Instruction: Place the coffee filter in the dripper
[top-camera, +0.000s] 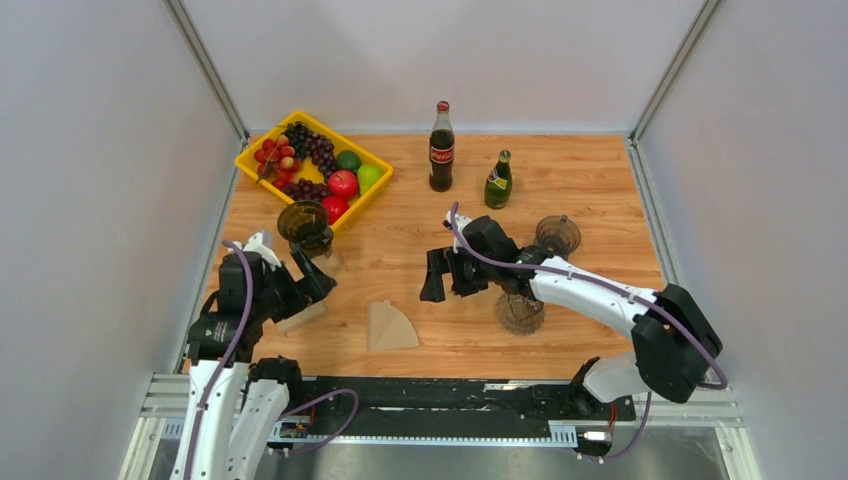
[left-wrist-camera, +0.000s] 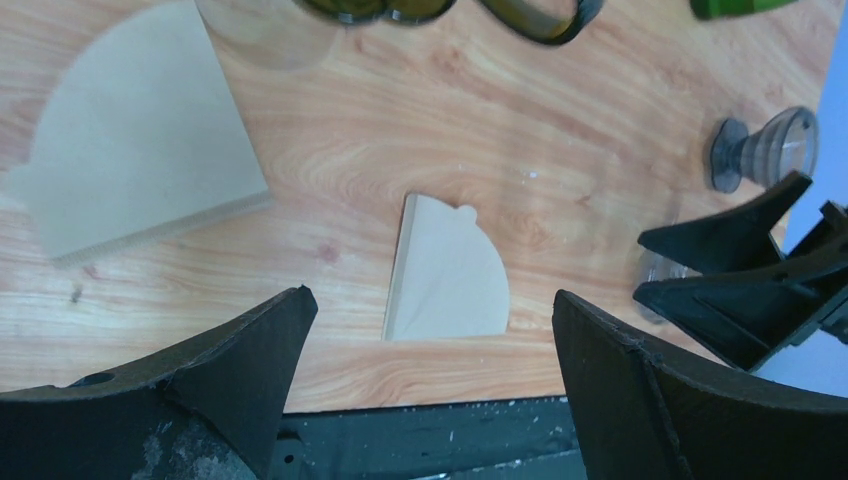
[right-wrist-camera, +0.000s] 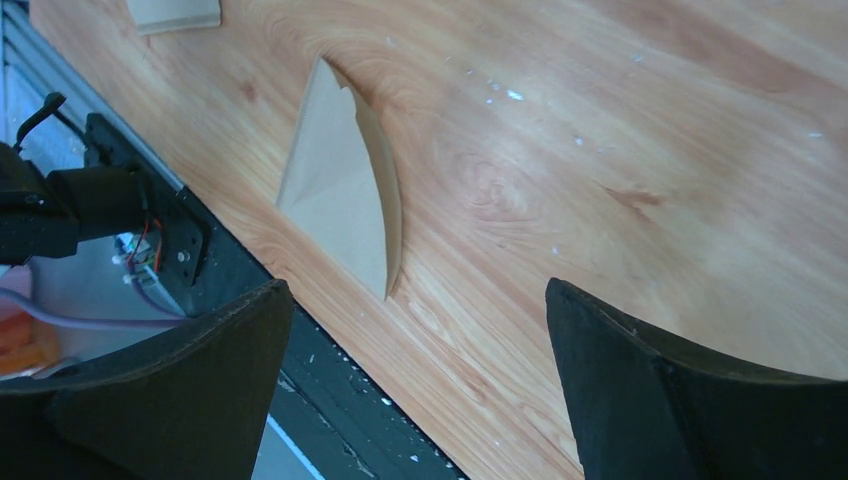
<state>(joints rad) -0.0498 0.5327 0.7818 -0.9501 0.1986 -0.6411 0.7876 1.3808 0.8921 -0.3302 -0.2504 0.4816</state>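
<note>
- Coffee filter (top-camera: 390, 327) lies flat on the tabletop (top-camera: 580, 180), a fan-shaped fold close to the near edge, about midway between the two arms and touched by neither.
- Left fingers (left-wrist-camera: 200, 390) are spread wide with nothing between them, hanging above the wood to the filter's left.
- Right fingers (right-wrist-camera: 690, 400) are likewise spread and bare, hovering just far and right of the filter.
- Just beside the left fingers, on their near side, sits a stack of filters (top-camera: 300, 318).
- An amber dripper (top-camera: 303, 225) rests on a glass just far of the left fingers, close to the near-left side of a yellow fruit tray (top-camera: 243, 157).
- A glass vessel (top-camera: 520, 312) stands under the right forearm; a grey dripper (top-camera: 558, 235) stands just beyond that arm.
- A cola bottle (top-camera: 441, 146) and a green bottle (top-camera: 498, 180) stand upright at the far middle, well apart from the filter.
- A black rail (top-camera: 450, 395) runs just near of the filter; white walls close the left, right and far sides.
- Bare wood stretches from the filter to the bottles.
</note>
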